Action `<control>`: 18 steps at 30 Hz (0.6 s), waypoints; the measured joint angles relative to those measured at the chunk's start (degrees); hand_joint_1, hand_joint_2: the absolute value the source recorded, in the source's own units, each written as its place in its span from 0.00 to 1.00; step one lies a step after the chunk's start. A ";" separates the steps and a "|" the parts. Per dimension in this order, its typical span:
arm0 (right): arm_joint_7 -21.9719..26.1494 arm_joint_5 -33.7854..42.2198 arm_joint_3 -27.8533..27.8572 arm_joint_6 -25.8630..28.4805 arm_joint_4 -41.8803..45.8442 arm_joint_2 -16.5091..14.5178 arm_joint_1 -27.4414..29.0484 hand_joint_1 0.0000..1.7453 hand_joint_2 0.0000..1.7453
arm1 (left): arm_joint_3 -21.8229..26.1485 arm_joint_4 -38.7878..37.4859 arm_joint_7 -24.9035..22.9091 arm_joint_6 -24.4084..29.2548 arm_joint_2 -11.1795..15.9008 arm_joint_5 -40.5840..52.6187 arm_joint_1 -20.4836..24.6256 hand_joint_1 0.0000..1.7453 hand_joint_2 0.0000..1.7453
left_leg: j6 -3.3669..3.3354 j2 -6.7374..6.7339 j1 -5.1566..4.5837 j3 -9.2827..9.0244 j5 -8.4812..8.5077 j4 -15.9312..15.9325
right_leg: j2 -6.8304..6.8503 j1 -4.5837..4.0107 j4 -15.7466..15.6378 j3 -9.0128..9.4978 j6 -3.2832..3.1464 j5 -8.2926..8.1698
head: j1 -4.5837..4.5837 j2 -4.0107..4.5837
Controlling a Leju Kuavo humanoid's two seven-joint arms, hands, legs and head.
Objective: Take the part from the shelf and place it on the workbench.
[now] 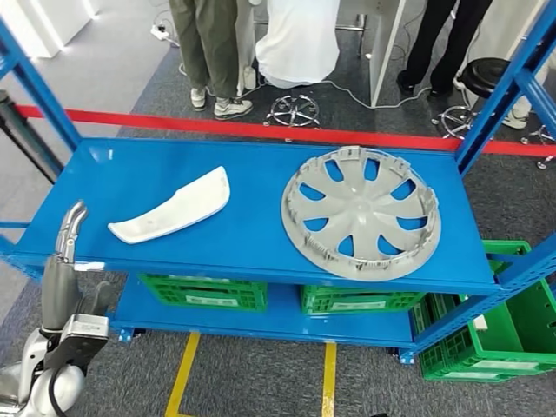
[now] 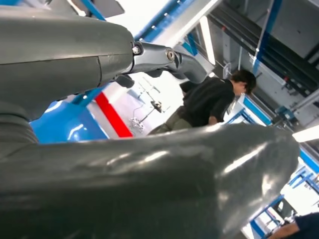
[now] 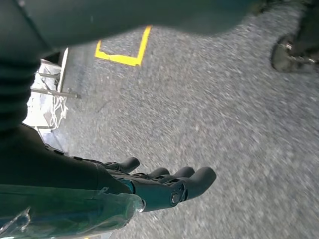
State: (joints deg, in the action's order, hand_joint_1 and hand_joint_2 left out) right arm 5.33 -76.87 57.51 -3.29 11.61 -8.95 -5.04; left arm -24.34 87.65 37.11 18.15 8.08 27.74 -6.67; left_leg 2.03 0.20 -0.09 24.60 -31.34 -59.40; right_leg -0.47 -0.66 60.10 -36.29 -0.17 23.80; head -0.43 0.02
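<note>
The white curved part (image 1: 172, 208) is lying on the blue shelf (image 1: 262, 239), beside the grey hubcap (image 1: 361, 211). The left hand (image 1: 64, 261) is hovering empty, fingers apart, at the shelf's front-left edge; the right hand (image 3: 158, 184) is hanging empty, fingers extended, over the floor.

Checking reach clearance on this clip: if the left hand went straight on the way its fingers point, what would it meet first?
Probably the shelf's front edge; the left hand holds nothing. The white part lies off to its right. Depth is unclear.
</note>
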 joint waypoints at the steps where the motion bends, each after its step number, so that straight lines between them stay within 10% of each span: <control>1: 0.01 0.00 -0.08 0.01 0.00 -0.02 -0.10 0.00 0.00 | -0.04 0.00 0.00 0.01 0.06 0.00 0.07 0.00 0.00 | 0.28 -0.01 0.04 1.58 0.32 -2.73 | -0.11 0.17 -0.42 0.83 -0.23 0.28 | -0.09 0.00; 6: 0.03 0.00 -0.15 0.05 0.00 -0.03 -0.06 0.00 0.00 | -0.20 0.00 0.00 0.03 0.32 0.00 -0.01 0.00 0.00 | 1.25 -0.05 0.41 12.74 -5.58 -13.59 | -0.57 0.85 -1.57 5.09 -0.27 3.10 | -0.21 -0.01; 8: -0.01 0.00 -0.21 0.06 0.00 -0.09 0.01 0.00 0.00 | -0.23 0.00 0.00 0.04 0.42 -0.01 -0.05 0.00 0.00 | 1.63 -0.08 0.69 13.57 -2.83 -9.72 | -0.87 1.39 -1.60 7.10 0.21 4.67 | -0.22 0.00; 12: -0.28 -0.01 -0.40 0.39 0.00 0.02 -0.03 0.00 0.00 | -0.38 -0.02 -0.04 0.05 0.55 -0.09 -0.12 0.00 0.00 | 2.11 -0.85 1.95 12.82 8.88 1.12 | -1.23 1.44 -1.93 9.65 1.94 7.83 | -0.98 0.00; 16: -0.35 -0.02 -0.58 0.50 0.00 0.03 -0.33 0.00 0.00 | -0.48 -0.01 -0.63 -0.49 0.50 -0.29 0.05 0.00 0.00 | -0.07 -0.59 2.01 12.02 9.33 1.57 | -0.61 1.49 -1.32 10.83 3.11 9.74 | -0.68 -0.01; 18: -0.38 -0.02 -0.65 0.51 0.00 -0.02 -0.47 0.00 0.00 | -0.63 -0.07 -1.02 -1.11 0.53 -0.32 0.21 0.00 0.00 | -0.91 -0.57 1.89 11.43 8.69 1.61 | -0.20 1.40 4.88 7.36 3.37 12.34 | -0.63 -0.01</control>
State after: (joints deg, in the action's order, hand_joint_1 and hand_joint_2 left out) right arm 4.95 -76.89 56.86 -2.78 11.61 -8.97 -5.51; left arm -24.97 87.58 36.09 17.04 8.61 27.41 -6.46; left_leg 1.12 -0.37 1.80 36.04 -22.65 -57.80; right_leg -0.66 0.75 64.99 -28.93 3.20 36.15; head -1.07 0.02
